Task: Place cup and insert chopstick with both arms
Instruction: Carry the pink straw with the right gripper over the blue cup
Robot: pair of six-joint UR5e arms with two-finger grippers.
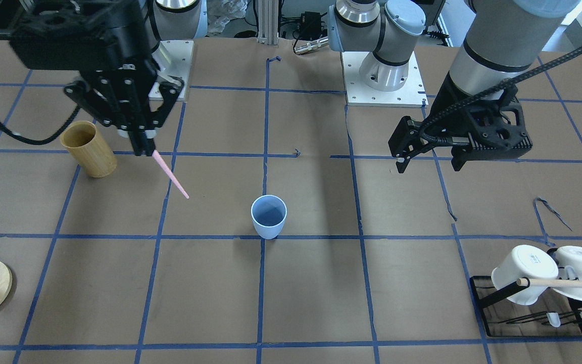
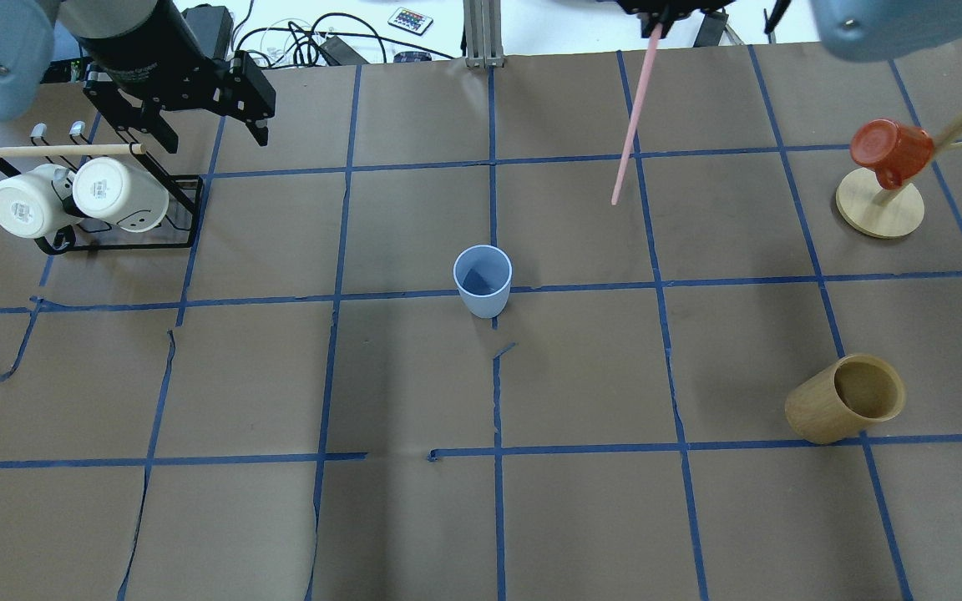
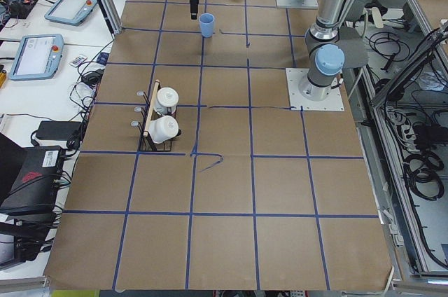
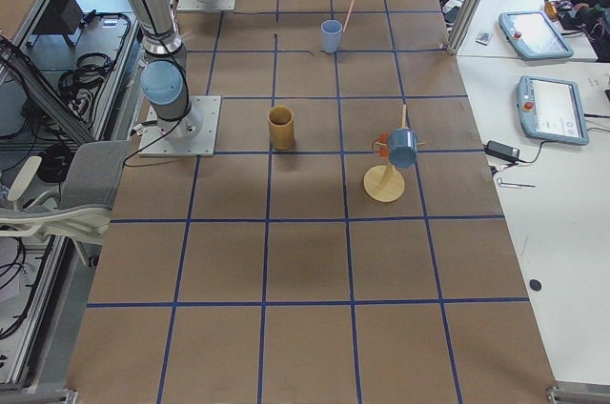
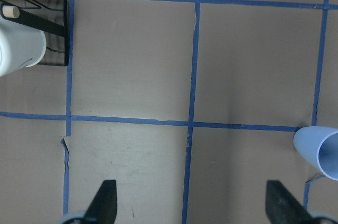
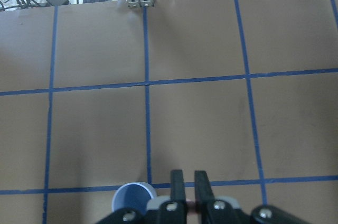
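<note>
- Nearest the robot, a bamboo cylinder [image 2: 847,401] is seen upright, well apart from the cup and to its right; it is not needed.
- The cup [image 2: 482,288] is set upright and empty at mid-table on a crossing of blue tape lines, with nothing touching it. The placing step is judged done.
- The chopstick [image 2: 633,117] is held in the air above and to the right of the cup. It is tilted, with its free tip lowest and not yet over the cup's mouth.
- The right gripper [image 1: 143,144] is clamped on the chopstick's upper end, its fingers pressed together.
- The insertion is judged to be in hand. The tip must be brought over the mouth with the tilt allowed for, lowered inside without the light cup being knocked, and only then released.
- Farther off, to the cup's left near the mug rack [image 2: 189,209], the left gripper [image 5: 193,203] is held wide apart and empty.
</note>
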